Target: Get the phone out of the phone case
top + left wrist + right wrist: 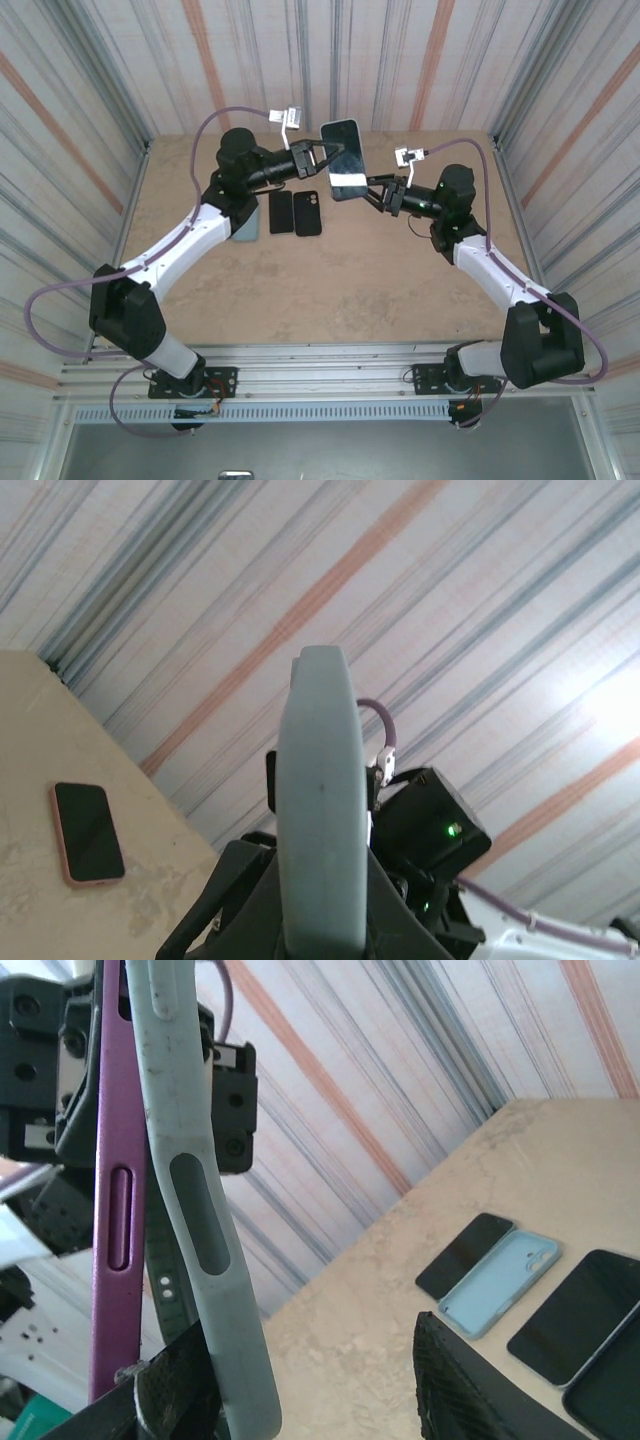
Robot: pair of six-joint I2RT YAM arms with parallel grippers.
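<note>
So the purple-edged smartphone is hanging up in the air between the arms, looking partly peeled off its pale blue-grey rubbery phone case, and the left gripper is clamped tight across the case from the side. The right gripper sits at the lower end with fingers spread, pinching nothing. The long axis runs straight up out of its gap, hugging one finger, so I'd guess that arm pulls.
</note>
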